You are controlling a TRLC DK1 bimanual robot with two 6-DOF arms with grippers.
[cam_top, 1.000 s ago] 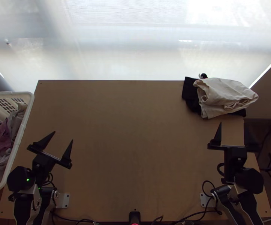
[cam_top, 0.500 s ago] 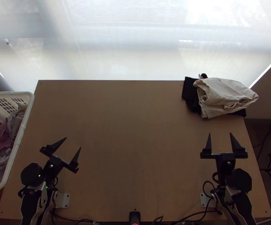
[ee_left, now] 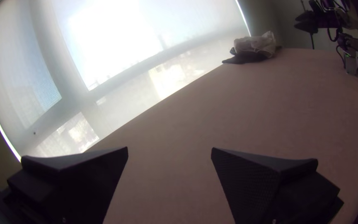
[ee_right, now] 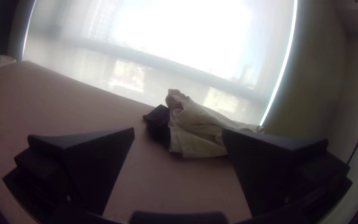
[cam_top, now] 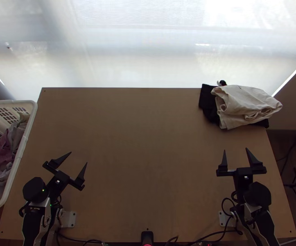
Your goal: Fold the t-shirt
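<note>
Light wooden table (cam_top: 148, 123), pale window blind (cam_top: 148, 45) beyond 12 o'clock; we use the top view as our dial.

Item 1: cream garment (cam_top: 246, 102), folded loosely, edges uneven, at 2 o'clock.
Item 2: black cloth (cam_top: 207, 100), beneath item 1. We cannot tell whether either piece is the t-shirt.
Item 3: white laundry basket (cam_top: 32, 123), at 9 o'clock beside the table, holding bunched mauve and grey clothes (cam_top: 2, 153); the t-shirt may be among them.
Item 4: left gripper (cam_top: 78, 158), near 9 o'clock, fingers spread wide, nothing between them.
Item 5: right gripper (cam_top: 235, 149), near 3 o'clock, likewise spread and unladen.

Progress, as we judge it: items 1 and 2 look like finished work, set aside. If the t-shirt lies in the basket, all 4 steps are left: lifting out, spreading, folding, stacking. If it is item 1, we would note only some squaring up.
</note>
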